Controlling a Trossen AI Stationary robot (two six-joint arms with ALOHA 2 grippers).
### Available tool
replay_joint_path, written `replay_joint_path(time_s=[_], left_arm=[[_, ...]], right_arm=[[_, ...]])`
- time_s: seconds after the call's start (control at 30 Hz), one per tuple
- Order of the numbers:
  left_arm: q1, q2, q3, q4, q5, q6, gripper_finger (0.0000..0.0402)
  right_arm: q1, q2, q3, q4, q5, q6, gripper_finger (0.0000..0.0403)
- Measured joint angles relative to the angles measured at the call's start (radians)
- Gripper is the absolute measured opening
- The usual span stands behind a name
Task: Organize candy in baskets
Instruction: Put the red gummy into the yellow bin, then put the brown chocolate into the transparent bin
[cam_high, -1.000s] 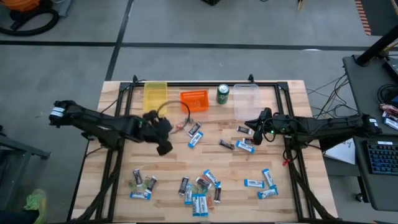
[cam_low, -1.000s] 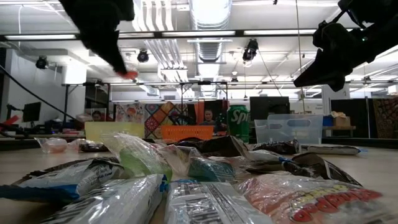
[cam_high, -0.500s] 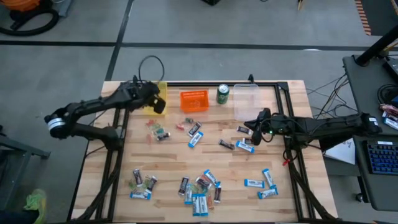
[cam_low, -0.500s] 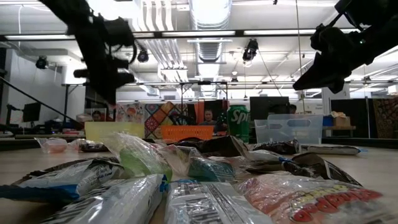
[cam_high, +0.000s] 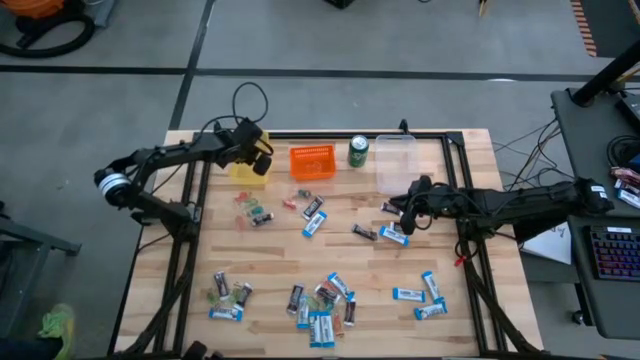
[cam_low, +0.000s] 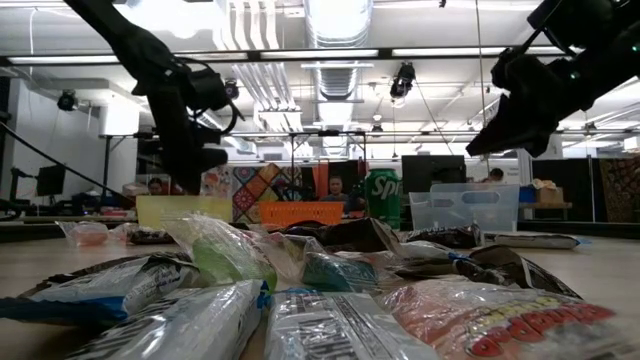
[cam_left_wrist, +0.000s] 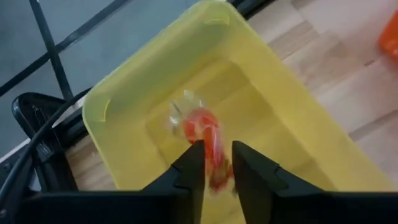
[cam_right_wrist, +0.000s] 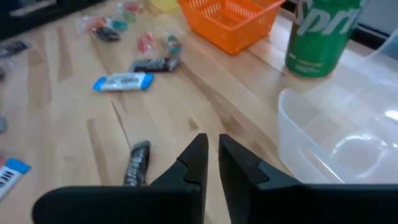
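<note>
The yellow basket (cam_high: 243, 172) stands at the far left of the table, and my left gripper (cam_left_wrist: 216, 152) hangs over it, fingers a little apart and slanting down. A red wrapped candy (cam_left_wrist: 200, 127) shows blurred at the fingertips, above the basket's floor (cam_left_wrist: 261, 118). My right gripper (cam_right_wrist: 212, 143) hovers shut and empty over the right half, above a dark mini bar (cam_right_wrist: 137, 163) and near the clear basket (cam_right_wrist: 348, 137). The orange basket (cam_high: 313, 162) stands between the two others. Loose candy (cam_high: 322, 303) lies across the wood. My left gripper has the red candy's lower end (cam_left_wrist: 217, 174) between its parted fingertips, seen from above over the yellow basket. The candy is blurred, and I cannot tell whether the fingers touch it.
A green soda can (cam_high: 358, 151) stands between the orange and clear baskets. Small sweets (cam_high: 254, 210) lie near the yellow basket, blue-and-white bars (cam_high: 412, 294) at the near right. A black frame rail (cam_high: 330, 133) runs along the table's far edge.
My left gripper has swung from the table's left part toward the far edge with the red candy, turning and sinking over the yellow basket. The small sweets it stood over now show on the wood. My right gripper has sunk slightly.
</note>
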Motion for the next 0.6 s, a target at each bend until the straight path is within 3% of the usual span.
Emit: replay_joint_path(time_s=[0.23,0.37,0.5,0.6], left_arm=[[-0.003,-0.01,0.0,-0.02,0.011,0.0,0.0109],[-0.027,-0.056,0.0,-0.027,0.136,-0.006,0.011],[-0.105,-0.124,-0.001,-0.021,0.258,-0.025,0.01],[-0.214,-0.177,-0.007,0.037,0.276,-0.042,0.0091]], right_arm=[[0.0,0.0,0.064,-0.022,-0.029,-0.098,0.0066],[0.001,0.0,0.127,-0.02,-0.034,-0.157,0.0077],[0.002,0.001,0.178,-0.02,-0.08,-0.185,0.0079],[0.002,0.001,0.204,-0.021,-0.116,-0.185,0.0075]])
